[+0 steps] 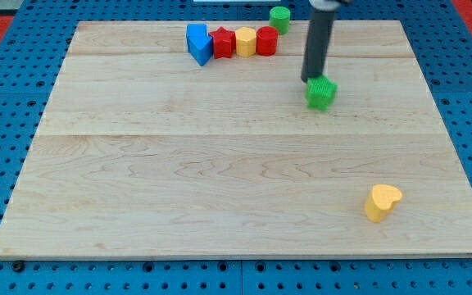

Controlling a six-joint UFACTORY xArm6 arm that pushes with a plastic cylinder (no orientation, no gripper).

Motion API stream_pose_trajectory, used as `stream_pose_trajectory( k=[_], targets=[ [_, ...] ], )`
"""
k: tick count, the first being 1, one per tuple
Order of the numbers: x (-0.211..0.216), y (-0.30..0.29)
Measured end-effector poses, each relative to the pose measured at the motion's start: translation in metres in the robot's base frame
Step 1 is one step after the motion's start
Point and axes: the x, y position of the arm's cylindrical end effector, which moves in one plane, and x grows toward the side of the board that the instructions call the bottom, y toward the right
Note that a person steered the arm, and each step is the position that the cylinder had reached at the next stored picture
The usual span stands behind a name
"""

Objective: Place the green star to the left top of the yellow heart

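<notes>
The green star (321, 93) lies on the wooden board right of centre, in the upper half. My tip (311, 79) stands just at the star's upper left edge, touching or almost touching it. The yellow heart (381, 201) lies near the board's lower right, well below and to the right of the star.
A row of blocks sits near the board's top edge: a blue block (197, 43), a red star-like block (223, 42), a yellow block (245, 41) and a red block (266, 40). A green cylinder-like block (279, 17) sits above them. The wooden board (179, 180) rests on a blue pegboard.
</notes>
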Motion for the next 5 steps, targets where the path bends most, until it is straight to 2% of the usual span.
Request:
stream_pose_trajectory(
  k=[1,3,4,5],
  targets=[
    [0.029,0.019],
    [-0.009,0.032],
    [0.036,-0.005],
    [0.081,0.041]
  ],
)
